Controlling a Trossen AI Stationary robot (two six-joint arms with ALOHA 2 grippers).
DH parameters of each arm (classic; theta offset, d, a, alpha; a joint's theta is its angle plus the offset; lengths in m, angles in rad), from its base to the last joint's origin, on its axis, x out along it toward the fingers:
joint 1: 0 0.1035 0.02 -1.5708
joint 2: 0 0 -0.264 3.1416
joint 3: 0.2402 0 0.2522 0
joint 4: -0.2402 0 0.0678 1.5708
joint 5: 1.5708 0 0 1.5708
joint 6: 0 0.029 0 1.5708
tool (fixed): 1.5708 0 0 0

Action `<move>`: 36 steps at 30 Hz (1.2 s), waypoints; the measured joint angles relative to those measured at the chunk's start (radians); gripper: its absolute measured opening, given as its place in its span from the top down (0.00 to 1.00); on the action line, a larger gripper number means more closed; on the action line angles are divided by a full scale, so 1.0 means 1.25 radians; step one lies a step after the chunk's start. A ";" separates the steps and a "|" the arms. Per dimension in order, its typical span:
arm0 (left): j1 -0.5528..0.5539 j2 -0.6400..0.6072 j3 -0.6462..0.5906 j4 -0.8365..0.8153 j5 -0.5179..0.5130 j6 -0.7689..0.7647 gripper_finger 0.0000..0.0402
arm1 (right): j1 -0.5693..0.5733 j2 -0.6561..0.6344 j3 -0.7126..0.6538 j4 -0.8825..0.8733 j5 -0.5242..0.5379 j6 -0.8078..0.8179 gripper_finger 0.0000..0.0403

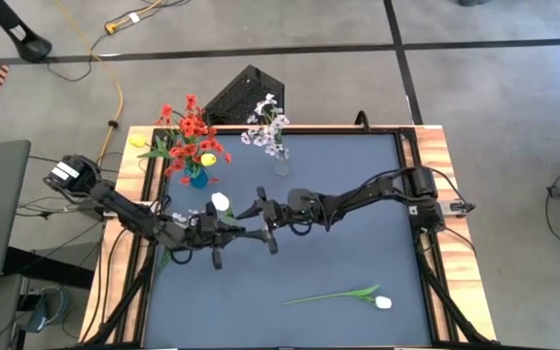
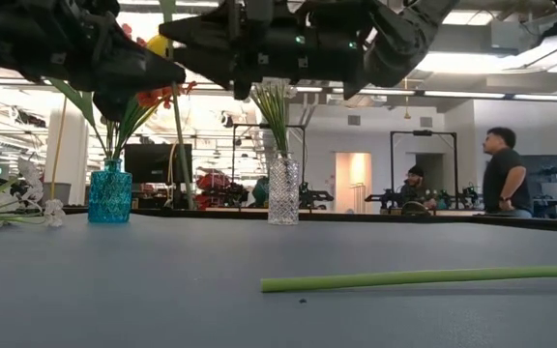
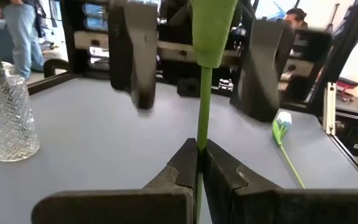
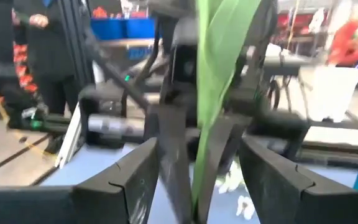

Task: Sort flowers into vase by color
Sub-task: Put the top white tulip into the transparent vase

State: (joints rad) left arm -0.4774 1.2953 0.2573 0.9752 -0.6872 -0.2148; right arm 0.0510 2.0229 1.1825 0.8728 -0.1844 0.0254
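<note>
**High view: white tulip pinched by the left claw at mid-table**

High view shows the left gripper (image 1: pixel 229 233) near the table's middle, fingers pressed together on the green stem of a white tulip bud (image 1: pixel 221 202). The right gripper (image 1: pixel 266 226) faces it just beside, fingers spread apart around the stem without gripping. A second white tulip (image 1: pixel 383 302) lies flat near the front edge. A blue glass vase (image 1: pixel 197 178) of red and yellow flowers and a clear crystal vase (image 1: pixel 280 163) of small white blossoms stand near the back edge.

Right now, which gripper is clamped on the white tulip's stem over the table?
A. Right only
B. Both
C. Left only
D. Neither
C: the left gripper is shut on the green stem of the white tulip, while the right gripper stands with open jaws around it.
</note>
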 joint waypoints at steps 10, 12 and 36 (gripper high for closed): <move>0.000 0.000 0.000 -0.017 -0.001 -0.011 1.00 | 0.006 0.017 0.020 -0.016 0.005 -0.005 0.53; 0.000 0.000 0.000 -0.017 0.000 -0.012 1.00 | 0.006 0.017 0.020 -0.020 0.005 0.006 0.59; -0.063 -0.087 0.000 -0.126 -0.137 0.053 0.67 | -0.058 -0.086 0.018 -0.232 -0.038 -0.055 0.94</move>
State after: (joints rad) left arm -0.5557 1.1867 0.2573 0.8180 -0.8582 -0.1489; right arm -0.0215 1.9156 1.2052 0.5833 -0.2318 -0.0434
